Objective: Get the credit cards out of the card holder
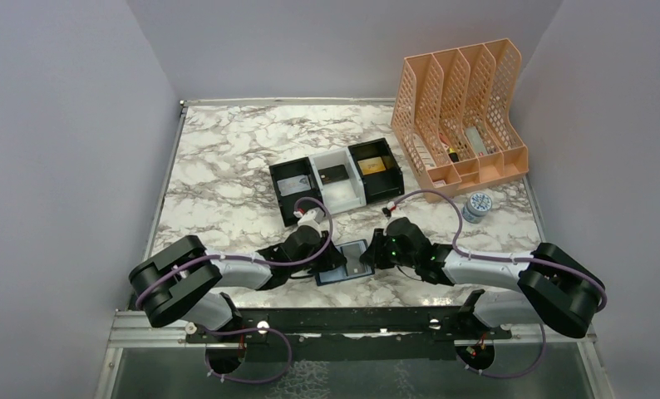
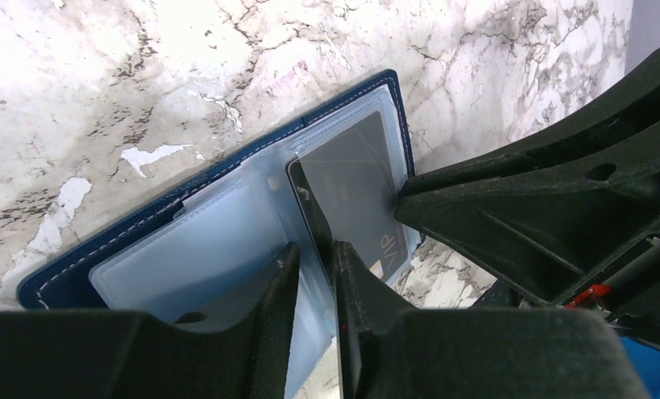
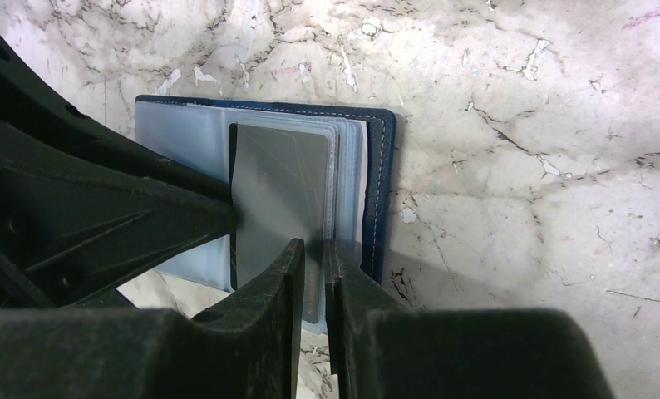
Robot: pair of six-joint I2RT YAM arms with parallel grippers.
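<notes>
At lower centre of the top view, on the white marbled tabletop (image 1: 227,158), the small navy folding card holder (image 1: 347,262) lies open. The right gripper (image 3: 315,245) clamps its clear sleeves (image 3: 347,166); the left gripper (image 2: 317,249) pinches the dark rectangular plastic credit card (image 2: 356,183) by its edge.

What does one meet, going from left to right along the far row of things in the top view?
silver-grey card → dark card → gold card, each in its own compartment of the tray → peach file rack
</notes>
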